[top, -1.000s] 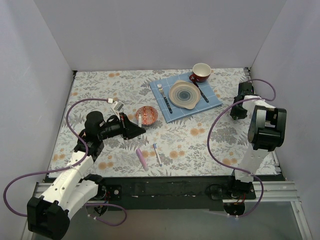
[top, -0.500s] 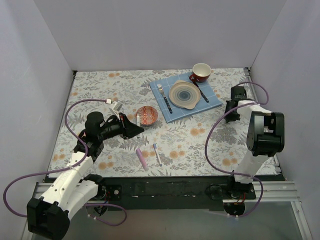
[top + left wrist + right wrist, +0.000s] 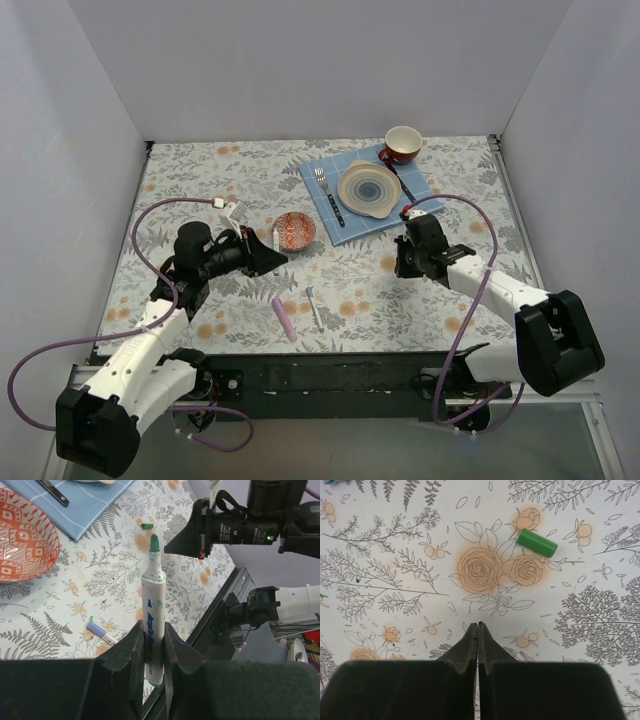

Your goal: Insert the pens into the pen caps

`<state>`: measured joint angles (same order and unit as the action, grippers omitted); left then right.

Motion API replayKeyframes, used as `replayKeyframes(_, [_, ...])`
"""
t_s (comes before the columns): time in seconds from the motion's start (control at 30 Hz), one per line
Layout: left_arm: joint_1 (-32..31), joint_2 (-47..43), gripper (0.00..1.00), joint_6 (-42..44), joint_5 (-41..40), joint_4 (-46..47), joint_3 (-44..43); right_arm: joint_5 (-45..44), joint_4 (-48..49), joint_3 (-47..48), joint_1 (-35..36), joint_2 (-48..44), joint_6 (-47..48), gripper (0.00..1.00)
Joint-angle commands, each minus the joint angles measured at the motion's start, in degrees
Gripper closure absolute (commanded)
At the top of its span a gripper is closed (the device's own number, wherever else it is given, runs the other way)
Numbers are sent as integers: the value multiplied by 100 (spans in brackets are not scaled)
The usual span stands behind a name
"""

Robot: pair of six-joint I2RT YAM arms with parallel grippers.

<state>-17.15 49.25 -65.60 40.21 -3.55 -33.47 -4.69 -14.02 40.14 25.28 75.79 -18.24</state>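
At centre right of the top view, the right hand (image 3: 404,258), pinched together and empty, has swung in from the right edge, near the green cap (image 3: 536,543) on the tabletop (image 3: 395,580); the left hand (image 3: 151,630) grips the green-tipped pen (image 3: 152,595).

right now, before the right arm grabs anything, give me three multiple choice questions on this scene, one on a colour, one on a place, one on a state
1. What colour is the tip of the marker held in the left gripper?
A pink
B blue
C green

2. Where is the green cap?
A on the marker's tip
B lying on the floral tablecloth, ahead of the right gripper
C in the left gripper

3. The right gripper is:
A shut and empty
B wide open
C shut on the green cap

Answers:
1 C, the left wrist view shows a green nib.
2 B, the right wrist view shows it loose on the cloth.
3 A, its fingers meet with nothing between them.
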Motion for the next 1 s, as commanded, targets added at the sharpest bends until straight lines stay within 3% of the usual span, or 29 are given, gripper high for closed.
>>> replayKeyframes(0.0, [1,329,100,4,-50,-137,-107,144,506,-156,144,-328,-356,99])
replayKeyframes(0.13, [1,585,100,-49,224,-111,-168,-591,357,-33,144,-320,-172,99])
replayKeyframes(0.17, [1,585,100,-40,242,-93,-160,-777,339,37,135,-276,-41,94])
replayKeyframes(0.23, [1,507,100,3,233,-84,-142,-1242,234,352,135,-22,214,74])
replayKeyframes(0.3, [1,410,100,4,190,-49,-98,-1499,-203,748,22,251,-178,57])
replayKeyframes(0.4, [1,374,100,-5,189,-5,-71,-1228,-347,1154,-58,507,-1363,54])
replayKeyframes(0.5, [1,383,100,4,225,-23,-72,-1674,-924,1635,-67,900,-3198,57])
replayKeyframes(0.57, [1,357,100,13,260,-14,-89,-2158,-2577,2675,-111,1366,-4574,59])
replayKeyframes(0.67, [1,278,100,30,216,-32,-89,-2212,-4785,4293,-216,2499,-5704,58])
replayKeyframes(0.7, [1,243,100,47,216,-49,-80,-2168,-5073,4605,-242,2955,-5900,58])
replayKeyframes(0.8, [1,172,100,83,181,-84,-98,-1703,-5409,4933,-365,3406,-6383,59])
replayKeyframes(0.97, [1,111,100,109,198,-119,-89,-1281,-4857,4398,-576,3355,-6851,56])
